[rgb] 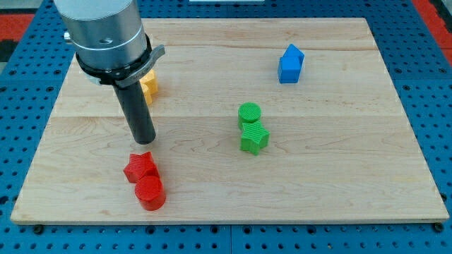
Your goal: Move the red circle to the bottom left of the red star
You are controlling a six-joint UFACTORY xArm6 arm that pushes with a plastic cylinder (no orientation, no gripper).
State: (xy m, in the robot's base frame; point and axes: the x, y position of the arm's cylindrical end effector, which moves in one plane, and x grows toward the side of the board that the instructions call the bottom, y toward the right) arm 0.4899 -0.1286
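The red star (140, 167) lies at the view's lower left of the wooden board (318, 176). The red circle (150, 192) sits touching it, just below and slightly to the right of the star. My tip (144, 140) stands just above the star, a short gap from its top edge, and is not touching either red block.
A green circle (248, 113) and a green star (254, 137) sit together at the board's middle. A blue block (290, 64) is at the upper right. A yellow block (148, 85) is partly hidden behind the rod at the upper left.
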